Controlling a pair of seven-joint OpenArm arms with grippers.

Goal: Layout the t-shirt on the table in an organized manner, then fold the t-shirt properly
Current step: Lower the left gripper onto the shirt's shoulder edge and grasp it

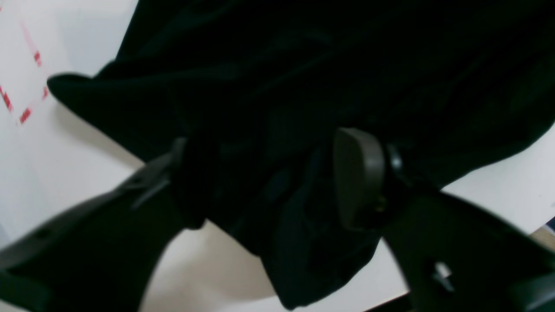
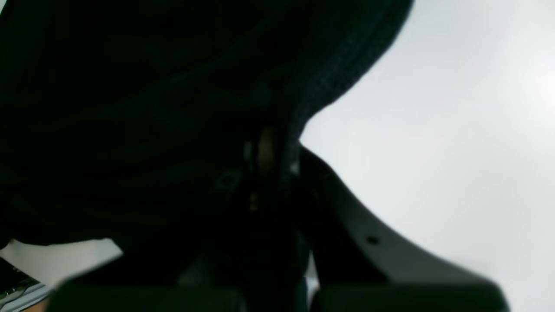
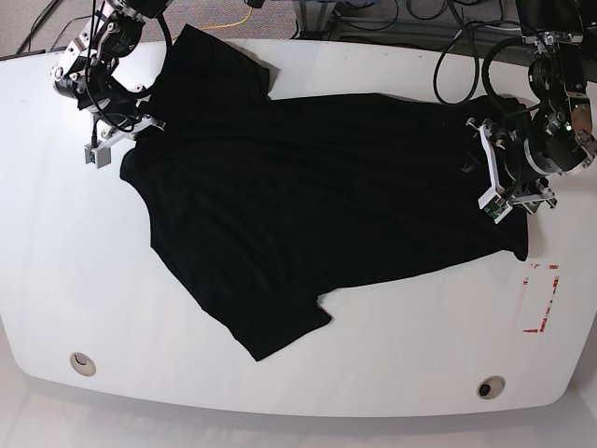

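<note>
The black t-shirt lies spread across the white table, wrinkled, one sleeve pointing to the front edge. At the shirt's right end, in the base view, my left gripper stands open. In the left wrist view its fingers are wide apart with the t-shirt lying below them. My right gripper is at the shirt's far left corner, shut on the t-shirt. In the right wrist view its jaws pinch the cloth's ribbed edge.
A red tape rectangle marks the table in front of the left arm, also seen in the left wrist view. Two round grommet holes sit near the front edge. Cables run behind the table.
</note>
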